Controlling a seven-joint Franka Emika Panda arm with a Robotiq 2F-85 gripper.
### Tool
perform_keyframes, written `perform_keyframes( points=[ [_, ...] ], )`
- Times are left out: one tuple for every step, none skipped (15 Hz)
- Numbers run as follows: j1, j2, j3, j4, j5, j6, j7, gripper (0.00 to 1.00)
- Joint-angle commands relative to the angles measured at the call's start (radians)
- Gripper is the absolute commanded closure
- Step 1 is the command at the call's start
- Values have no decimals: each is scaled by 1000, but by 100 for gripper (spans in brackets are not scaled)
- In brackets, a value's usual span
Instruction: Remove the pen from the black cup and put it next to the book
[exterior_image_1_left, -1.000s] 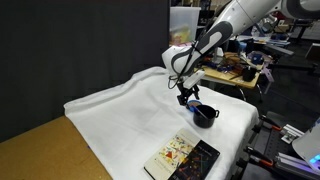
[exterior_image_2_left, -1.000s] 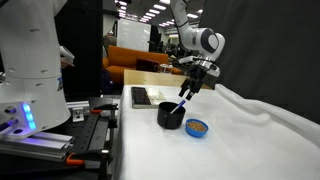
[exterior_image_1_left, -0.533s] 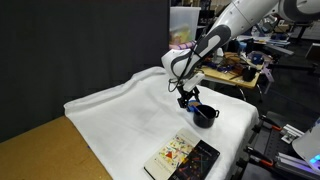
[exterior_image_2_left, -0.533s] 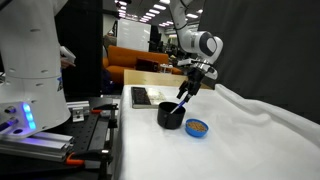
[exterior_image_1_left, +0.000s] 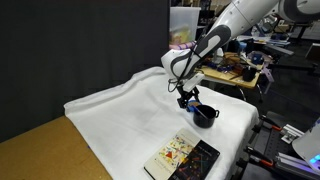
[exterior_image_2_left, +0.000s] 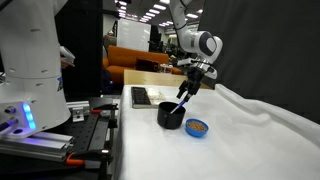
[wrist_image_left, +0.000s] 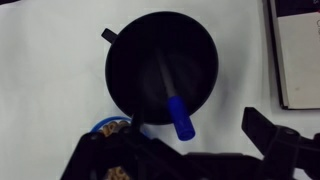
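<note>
Pen (wrist_image_left: 179, 117): thin, bright blue, leaning tilted inside cup (wrist_image_left: 130, 65). Blue end pokes over the rim; the rest runs dark down into the cup. Cup: black, squat, upright, side handle. Book (exterior_image_1_left: 183, 155): lies flat, cream panel with small pictures beside glossy black panel. Near cup, not touching.

A white cloth (exterior_image_1_left: 130, 115) was spread wide, backed by a dark curtain (exterior_image_1_left: 80, 40). A bare wooden tabletop (exterior_image_1_left: 35, 150) was left exposed at one corner. A cluttered workbench (exterior_image_1_left: 238, 68), an orange sofa (exterior_image_2_left: 130, 58) and ceiling lights (exterior_image_2_left: 150, 8) were seen beyond.
</note>
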Motion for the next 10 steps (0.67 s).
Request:
perform_keyframes(
  points=[
    [2, 6, -6, 10, 3, -3, 16, 0],
    [2, 6, -6, 10, 4, -4, 18, 0],
    [1, 6, -7, 11, 6, -3, 21, 0],
    [1, 7, -8, 12, 7, -4, 24, 0],
    [0, 9, -9, 13, 8, -5, 27, 0],
    [-1, 9, -10, 13, 8, -5, 30, 0],
    [-1, 10, -11, 13, 8, -6, 33, 0],
    [0, 11, -11, 13, 8, -7, 36, 0],
    [1, 12, -11, 14, 8, -7, 38, 0],
    [1, 13, -11, 14, 8, -8, 40, 0]
  ],
)
